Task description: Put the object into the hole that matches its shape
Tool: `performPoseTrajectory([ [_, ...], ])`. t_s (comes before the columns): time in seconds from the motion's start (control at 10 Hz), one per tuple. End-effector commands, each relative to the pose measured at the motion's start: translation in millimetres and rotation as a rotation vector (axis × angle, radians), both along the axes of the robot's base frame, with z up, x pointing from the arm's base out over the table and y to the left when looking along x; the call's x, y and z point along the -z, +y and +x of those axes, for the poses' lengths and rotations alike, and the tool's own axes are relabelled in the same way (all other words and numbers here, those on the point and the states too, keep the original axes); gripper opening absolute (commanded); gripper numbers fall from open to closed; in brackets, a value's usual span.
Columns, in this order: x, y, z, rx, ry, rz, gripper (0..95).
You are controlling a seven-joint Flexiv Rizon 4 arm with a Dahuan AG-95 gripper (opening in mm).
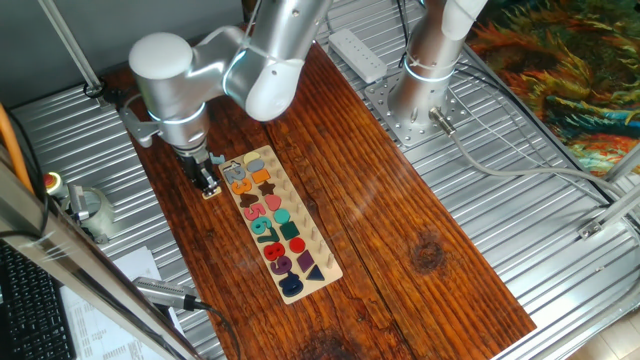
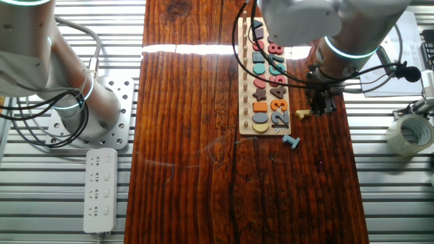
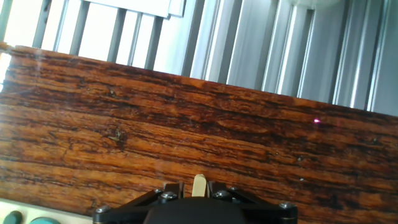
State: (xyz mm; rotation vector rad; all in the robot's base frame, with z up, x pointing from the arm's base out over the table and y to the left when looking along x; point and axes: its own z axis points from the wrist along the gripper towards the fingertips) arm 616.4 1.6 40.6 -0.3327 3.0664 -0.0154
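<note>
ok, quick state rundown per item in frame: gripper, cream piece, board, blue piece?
gripper: shut on the cream piece, beside the board.
cream piece: held between the fingers, outside the board, not yet in its hole.
board: flat on the table, most numerals and shapes seated.
light-blue piece: loose on the table off the board's end, untouched.

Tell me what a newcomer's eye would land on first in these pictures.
First, the long pale board of coloured numerals and shapes lying on the dark wooden table. Next, the gripper just off the board's numeral side, with the cream piece at its fingertips; the hand view shows a cream sliver clamped between the fingers. A light-blue loose piece lies on the table off the board's end.
</note>
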Motion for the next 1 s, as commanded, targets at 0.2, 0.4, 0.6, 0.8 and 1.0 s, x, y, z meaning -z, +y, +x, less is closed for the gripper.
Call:
performPoseTrajectory([
  [0.2, 0.5, -0.2, -0.1, 0.056, 0.023, -0.012, 19.0],
  [0.4, 0.5, -0.2, -0.1, 0.067, 0.039, -0.047, 19.0],
  [0.6, 3.9, -1.9, -1.1, 0.104, 0.032, -0.044, 19.0],
  [0.8, 5.4, -2.3, -1.1, 0.12, 0.032, -0.042, 19.0],
  [1.0, 8.4, -3.0, -1.3, 0.114, 0.031, -0.04, 19.0],
])
